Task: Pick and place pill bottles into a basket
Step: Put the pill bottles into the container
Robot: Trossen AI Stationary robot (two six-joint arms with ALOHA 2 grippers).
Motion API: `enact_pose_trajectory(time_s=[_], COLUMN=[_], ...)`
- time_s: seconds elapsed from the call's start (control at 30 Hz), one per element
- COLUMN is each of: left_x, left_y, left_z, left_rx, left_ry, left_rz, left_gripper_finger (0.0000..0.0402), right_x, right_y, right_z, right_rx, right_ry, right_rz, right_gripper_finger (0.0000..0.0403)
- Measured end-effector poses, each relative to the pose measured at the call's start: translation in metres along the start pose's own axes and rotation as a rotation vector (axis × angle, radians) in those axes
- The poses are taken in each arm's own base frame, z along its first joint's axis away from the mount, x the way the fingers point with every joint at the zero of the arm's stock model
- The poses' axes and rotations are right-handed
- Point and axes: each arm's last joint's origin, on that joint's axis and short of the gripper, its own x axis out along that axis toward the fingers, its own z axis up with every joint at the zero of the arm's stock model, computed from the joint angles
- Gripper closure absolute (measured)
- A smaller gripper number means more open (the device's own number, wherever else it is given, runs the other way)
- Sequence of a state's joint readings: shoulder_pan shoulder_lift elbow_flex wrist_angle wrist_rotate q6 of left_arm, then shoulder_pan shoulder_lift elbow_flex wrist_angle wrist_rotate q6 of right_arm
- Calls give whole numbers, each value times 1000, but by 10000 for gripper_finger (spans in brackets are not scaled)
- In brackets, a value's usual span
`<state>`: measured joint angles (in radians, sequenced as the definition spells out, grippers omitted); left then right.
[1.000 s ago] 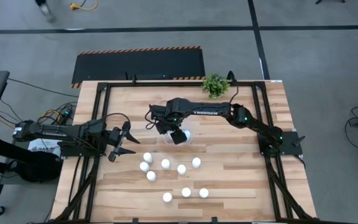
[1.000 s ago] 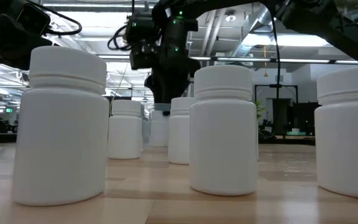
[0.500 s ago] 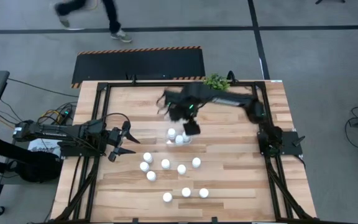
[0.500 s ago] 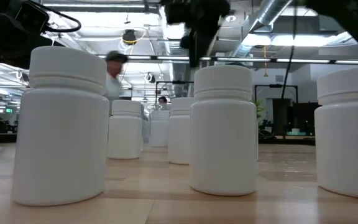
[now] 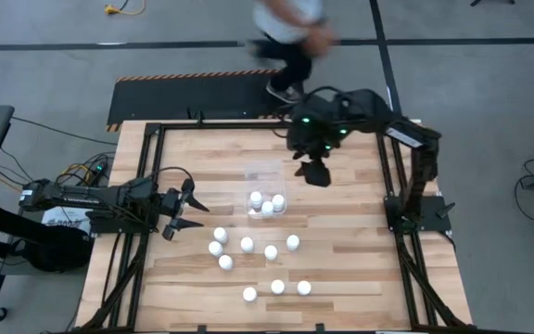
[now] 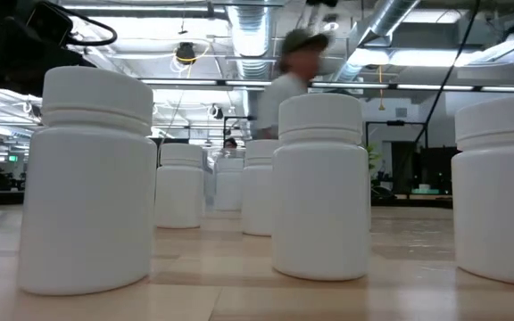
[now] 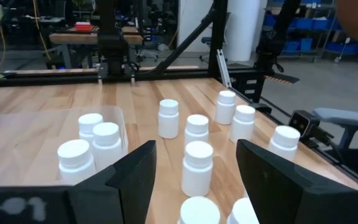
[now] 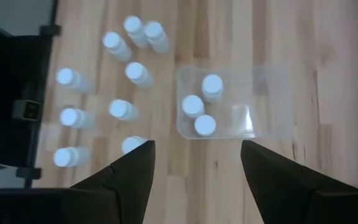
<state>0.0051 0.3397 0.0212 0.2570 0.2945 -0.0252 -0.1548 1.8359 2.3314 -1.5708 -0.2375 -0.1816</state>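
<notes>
Right gripper (image 5: 317, 173) has lifted off the basket (image 5: 265, 192) and swung toward the far right of the counter (image 5: 360, 250); fingers spread apart, nothing between them. It hangs high, looking down on the basket. Left gripper (image 5: 180, 212) hasn't moved: parked low at the left side, fingers (image 7: 129, 174) parted, empty, pointed at the loose bottles. Basket holds three pill bottles (image 5: 267, 202), upright, bunched at its near end. Nine more bottles (image 5: 247, 244) stand scattered on the counter nearer the front edge. Person (image 5: 290, 37) walking past on the floor behind the counter, blurred.
</notes>
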Motion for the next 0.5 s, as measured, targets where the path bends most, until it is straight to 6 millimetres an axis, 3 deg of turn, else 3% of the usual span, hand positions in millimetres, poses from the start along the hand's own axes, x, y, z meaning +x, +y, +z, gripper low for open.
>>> enact_pose_trajectory(time_s=[0.13,0.3,0.4,0.5], left_x=[0,0,0,0], left_y=[0,0,0,0], left_z=[2,5,5,5], left_rx=[-21,-17,-17,-25], left_ry=[-22,-49,-49,-49], left_rz=[-1,-2,-2,-2], left_gripper_finger=[191,191,191,191], right_x=[-20,-30,-24,0], right_y=[17,32,35,35], right_z=[-6,-8,-13,-27], right_rx=[-43,-87,-68,-53], right_ry=[-48,-133,-195,-229], right_rz=[6,-33,-91,-157], right_gripper_finger=[173,173,173,173])
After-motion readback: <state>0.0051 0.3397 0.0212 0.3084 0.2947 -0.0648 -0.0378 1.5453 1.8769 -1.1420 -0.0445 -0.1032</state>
